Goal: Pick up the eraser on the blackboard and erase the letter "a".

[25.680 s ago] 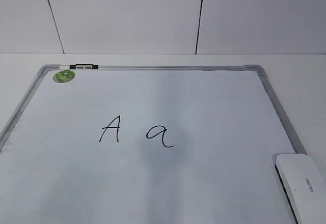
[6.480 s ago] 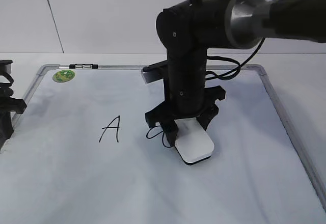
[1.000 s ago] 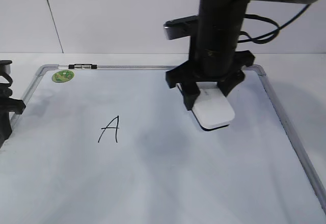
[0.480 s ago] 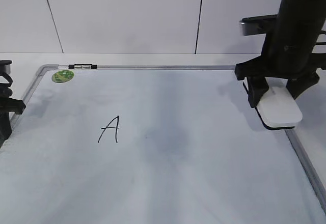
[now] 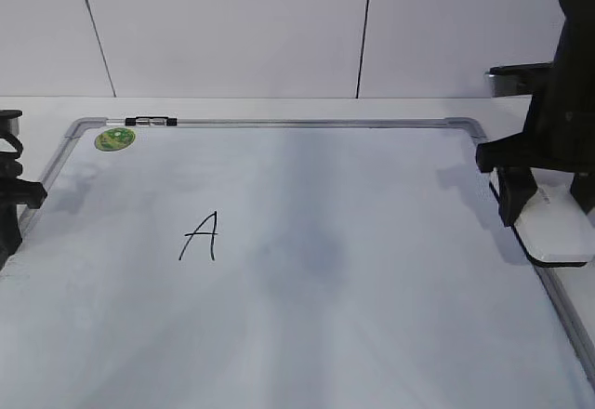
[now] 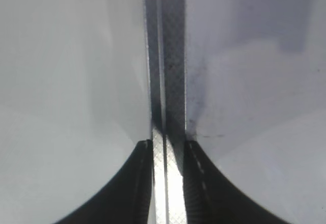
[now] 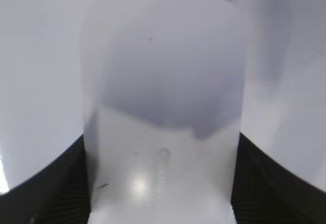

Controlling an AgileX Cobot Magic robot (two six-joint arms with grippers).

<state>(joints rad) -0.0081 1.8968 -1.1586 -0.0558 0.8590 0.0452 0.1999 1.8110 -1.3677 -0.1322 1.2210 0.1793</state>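
My right gripper [image 5: 550, 216] is shut on the white eraser [image 5: 561, 234] and holds it over the right frame of the whiteboard [image 5: 279, 335]. In the right wrist view the eraser [image 7: 163, 96] fills the space between the jaws [image 7: 160, 183]. No lowercase "a" shows; a faint grey smudge [image 5: 316, 251] lies where it was. The capital "A" [image 5: 200, 235] stands at centre left. My left gripper [image 5: 9, 209] is at the board's left edge, with its jaws [image 6: 168, 155] closed on the grey frame strip [image 6: 165, 81].
A black-and-silver marker [image 5: 152, 122] lies on the top frame beside the round green sticker [image 5: 114, 138]. A white tiled wall [image 5: 232, 28] rises behind the table.
My right gripper has carried the eraser rightwards from the middle of the board to its right edge. The lowercase "a", seen earlier, is gone. The left arm has moved down to the board's left edge.
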